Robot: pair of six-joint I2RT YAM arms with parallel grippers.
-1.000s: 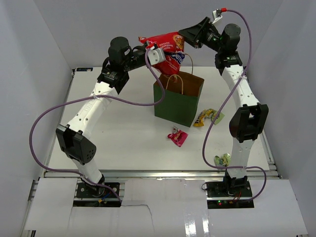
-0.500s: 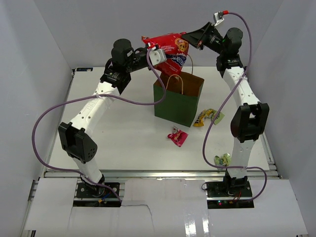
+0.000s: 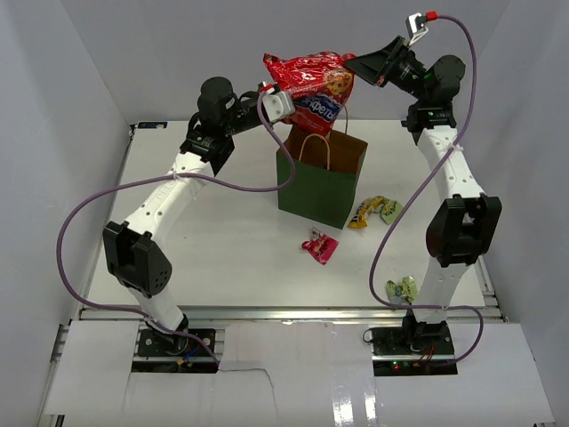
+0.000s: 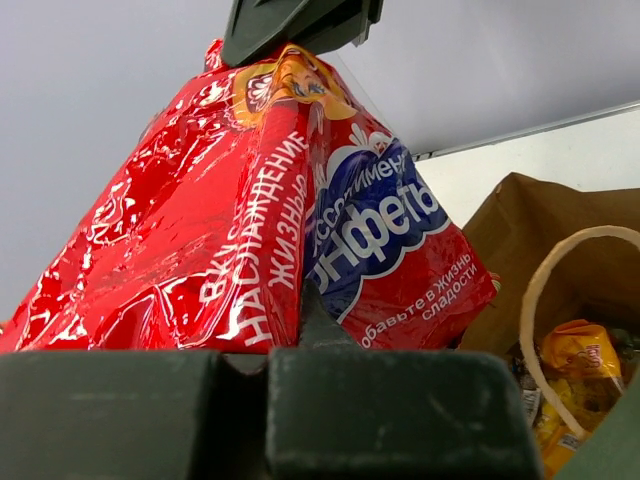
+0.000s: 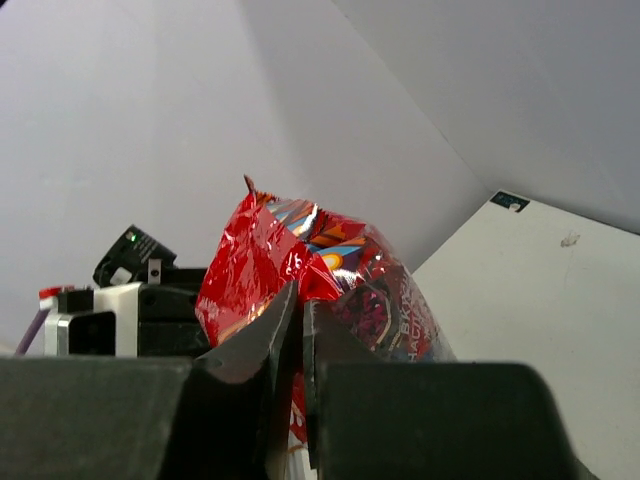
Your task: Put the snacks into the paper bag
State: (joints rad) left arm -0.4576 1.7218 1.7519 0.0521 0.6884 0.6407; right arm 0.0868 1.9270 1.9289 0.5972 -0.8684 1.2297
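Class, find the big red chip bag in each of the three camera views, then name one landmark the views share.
Top external: the red chip bag is at top centre, held above the paper bag.
Left wrist: it fills the left and centre.
Right wrist: it sits at centre.
Shared landmark: the right hand pinching one end of the bag, seen in all three.

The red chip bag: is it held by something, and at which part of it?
Both grippers hold the red chip bag above the paper bag: the left gripper pinches one end, the right gripper the opposite end.
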